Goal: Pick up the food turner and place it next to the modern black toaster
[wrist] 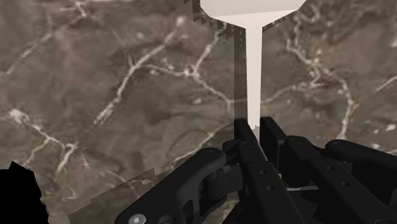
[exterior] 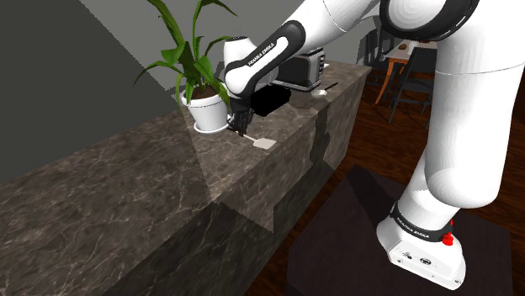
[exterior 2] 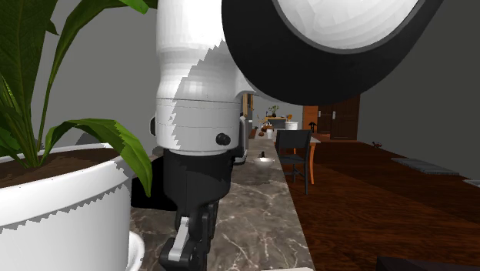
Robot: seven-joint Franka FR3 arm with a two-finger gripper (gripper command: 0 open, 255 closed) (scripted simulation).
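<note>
Claw [wrist: 256, 127] pinches the food turner [wrist: 252, 63] low on its thin pale handle. We judge it light, stiff and smooth; it could pivot.

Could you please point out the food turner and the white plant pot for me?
food turner [wrist: 252, 73]: wrist view, on its pale handle.
white plant pot [exterior: 204, 111]: shoulder view, on its side wall.

So the long dark-brown marble countertop [exterior: 126, 181] with pale veins is running from near left to far right in the shoulder view. A round white plant pot [exterior: 206, 109] is sitting on it on a white saucer [exterior: 204, 129]. A pale flat food turner [exterior: 263, 143] is lying just right of that by the front edge. A boxy black toaster [exterior: 271, 103] is sitting behind it, and a silver boxy appliance [exterior: 307, 66] is sitting farther along.
</note>
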